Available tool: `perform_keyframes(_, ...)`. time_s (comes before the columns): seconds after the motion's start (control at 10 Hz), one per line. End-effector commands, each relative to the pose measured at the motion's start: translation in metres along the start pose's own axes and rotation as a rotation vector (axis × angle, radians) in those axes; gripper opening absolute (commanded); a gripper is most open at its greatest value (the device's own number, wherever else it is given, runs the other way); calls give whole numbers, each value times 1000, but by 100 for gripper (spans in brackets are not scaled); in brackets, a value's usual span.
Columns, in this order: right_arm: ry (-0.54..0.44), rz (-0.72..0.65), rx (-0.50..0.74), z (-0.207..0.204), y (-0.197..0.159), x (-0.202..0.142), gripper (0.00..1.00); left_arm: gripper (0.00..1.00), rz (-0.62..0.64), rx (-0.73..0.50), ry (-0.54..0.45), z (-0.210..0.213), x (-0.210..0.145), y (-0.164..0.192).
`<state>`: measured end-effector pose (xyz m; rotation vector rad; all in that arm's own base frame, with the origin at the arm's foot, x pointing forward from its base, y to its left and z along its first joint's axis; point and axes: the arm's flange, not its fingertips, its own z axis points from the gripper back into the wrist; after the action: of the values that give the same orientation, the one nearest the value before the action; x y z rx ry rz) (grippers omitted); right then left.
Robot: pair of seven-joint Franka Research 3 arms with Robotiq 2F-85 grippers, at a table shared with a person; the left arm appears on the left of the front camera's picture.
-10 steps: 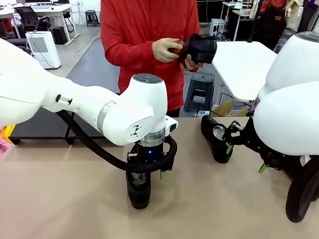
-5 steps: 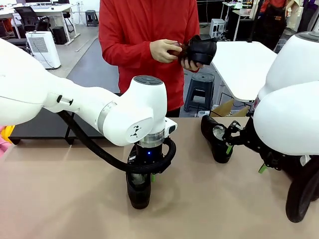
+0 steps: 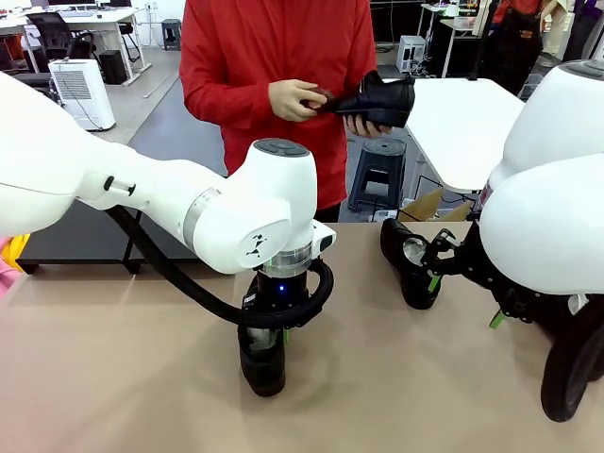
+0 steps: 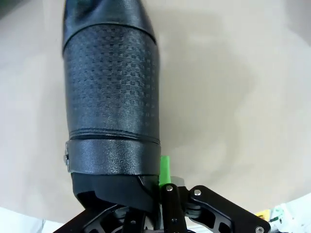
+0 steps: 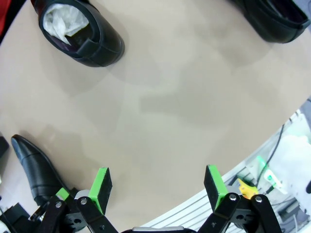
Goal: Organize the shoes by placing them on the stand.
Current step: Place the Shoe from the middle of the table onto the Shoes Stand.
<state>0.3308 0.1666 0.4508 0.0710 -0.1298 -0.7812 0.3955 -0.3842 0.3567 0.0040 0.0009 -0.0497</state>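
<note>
While the left gripper (image 3: 271, 326) has its fingers (image 4: 165, 170) shut on one shoe (image 3: 262, 363) at the near tabletop (image 3: 113, 377), the right gripper (image 5: 157, 180) hangs wide open and empty. Farther back a second shoe (image 3: 409, 264) lies loose, and beyond the edge a person's hand (image 3: 294, 98) holds a third shoe (image 3: 382, 94). None looks placed on the stand, so most of the work remains.

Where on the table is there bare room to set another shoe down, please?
The table's left half, up to the middle shoe, is bare; so is the strip between that shoe and the paper-stuffed shoe. It is crowded on the right, under the right arm.
</note>
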Motion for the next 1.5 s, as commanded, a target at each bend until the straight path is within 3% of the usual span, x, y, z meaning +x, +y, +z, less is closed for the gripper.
perform_keyframes(0.0, -1, 14, 14, 1, 4, 3, 100, 0, -30, -28, -43, 51, -25, 23)
perform_keyframes(0.3, -1, 14, 14, 1, 4, 3, 100, 0, 29, 28, -277, 139, -43, 104)
perform_keyframes(0.5, -1, 14, 14, 1, 4, 3, 100, 0, 157, 172, -430, 165, -31, 173)
perform_keyframes(0.6, -1, 14, 14, 1, 4, 3, 100, 0, 118, 326, -502, 168, -21, 209)
perform_keyframes(0.9, -1, 14, 14, 1, 4, 3, 100, 0, 84, 249, -536, 178, -21, 285)
perform_keyframes(1.0, -1, 14, 14, 1, 4, 3, 100, 0, 120, 219, -547, 182, -23, 298)
perform_keyframes(1.1, -1, 14, 14, 1, 4, 3, 100, 0, 122, 295, -521, 178, -15, 278)
perform_keyframes(1.4, -1, 14, 14, 1, 4, 3, 100, 0, 122, 295, -521, 178, -15, 278)
